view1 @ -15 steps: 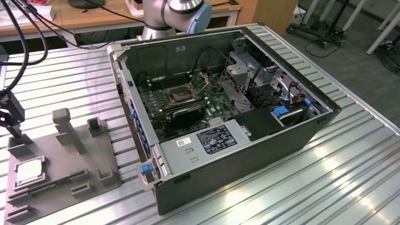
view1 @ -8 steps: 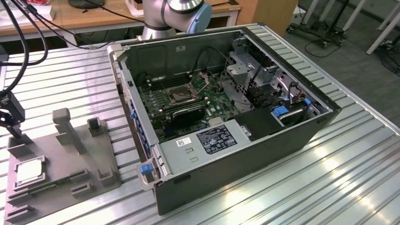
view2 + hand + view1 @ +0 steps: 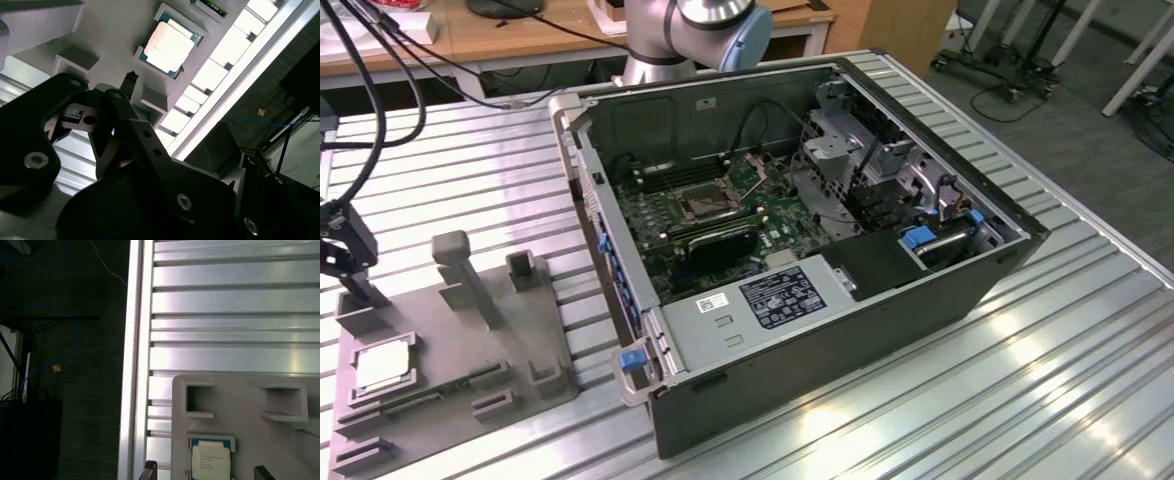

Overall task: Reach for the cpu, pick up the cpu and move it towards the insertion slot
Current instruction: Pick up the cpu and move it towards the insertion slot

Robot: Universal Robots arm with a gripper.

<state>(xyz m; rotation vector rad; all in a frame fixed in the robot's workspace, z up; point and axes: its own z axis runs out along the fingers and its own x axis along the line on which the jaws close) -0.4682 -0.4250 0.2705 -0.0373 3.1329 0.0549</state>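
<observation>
Claw (image 3: 206,472) spread wide, empty. In first wrist view black fingertips (image 3: 149,471) stand either side of cpu (image 3: 211,462), not pinching it. Cpu flat, square, pale silvery face, dark rim, seated in pocket of grey plastic fixture (image 3: 240,400). Ribbed aluminium counter (image 3: 480,170) beneath. Farther off, open computer case (image 3: 854,330); insertion slot (image 3: 707,207) inside, metal-framed, well apart from cpu.

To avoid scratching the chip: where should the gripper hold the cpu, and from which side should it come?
Probably by two opposite thin edges, coming from straight above. The cpu lies flat, face up, in a shallow pocket of the grey fixture, so its sides are hardly reachable otherwise. The open gripper spans wider than it.
</observation>
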